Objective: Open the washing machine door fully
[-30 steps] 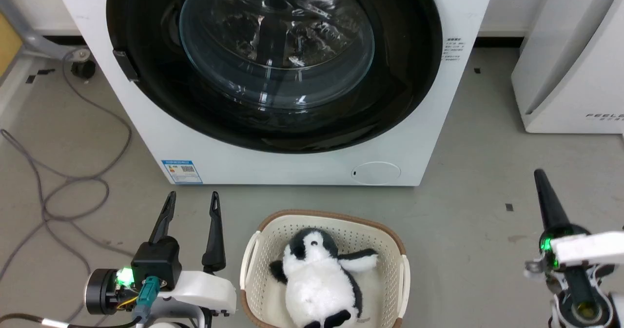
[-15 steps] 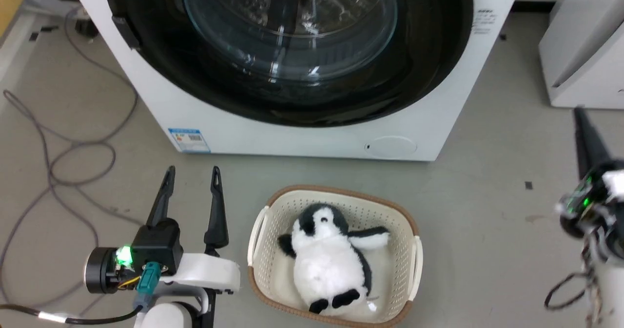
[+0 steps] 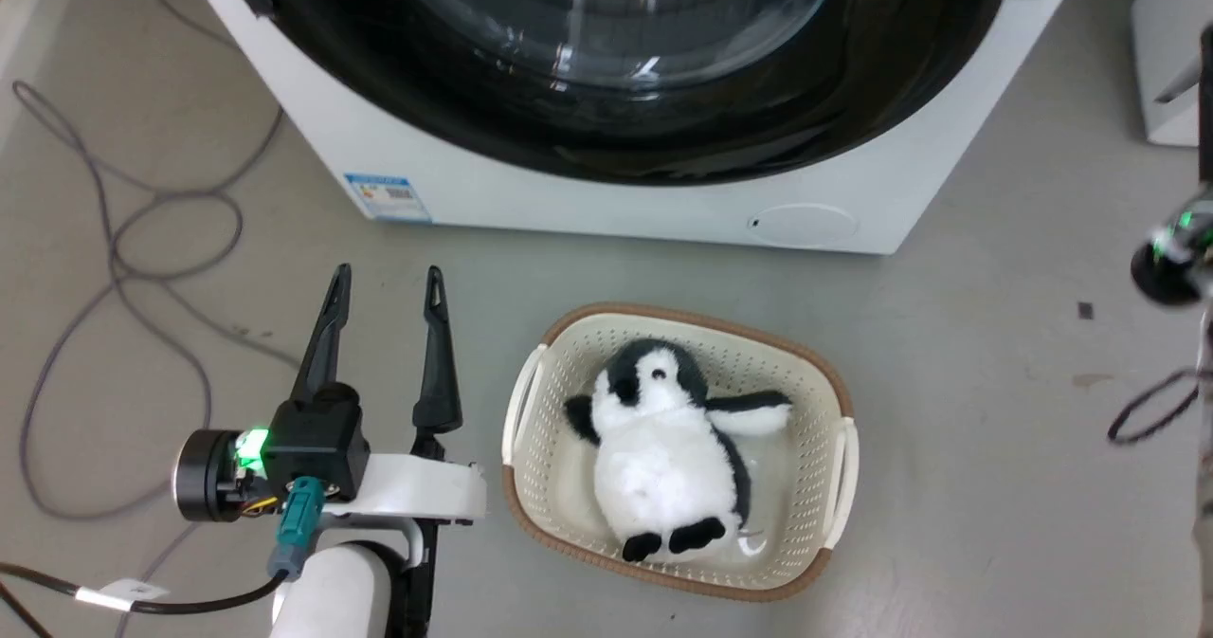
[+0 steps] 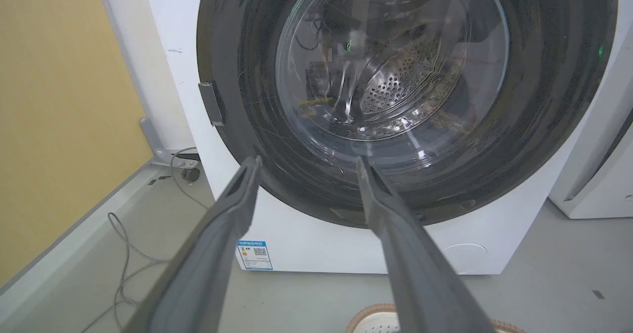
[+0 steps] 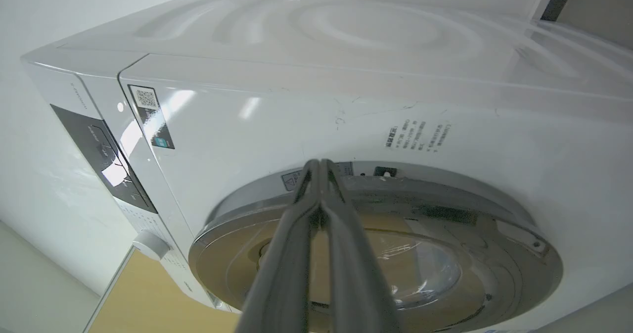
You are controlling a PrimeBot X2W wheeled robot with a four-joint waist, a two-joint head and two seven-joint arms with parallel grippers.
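Observation:
The washing machine door is a glossy black round with a bulging glass bowl, standing ajar, its right side swung out from the white machine front. A small grey handle tab sits on the door's left edge. My left gripper hovers open above the floor, short of the machine; in the left wrist view it points at the door's lower left. My right gripper stands at the head view's right edge. In the right wrist view it is shut and empty, aimed at the door's rim from the side.
A cream basket holding a plush penguin sits on the floor in front of the machine, just right of my left gripper. Grey cables loop on the floor at left. Another white appliance stands at right, a yellow panel at left.
The head camera has shifted, so the machine sits higher and further right in the picture. My right gripper has risen and gone to the right edge. The left gripper stays open.

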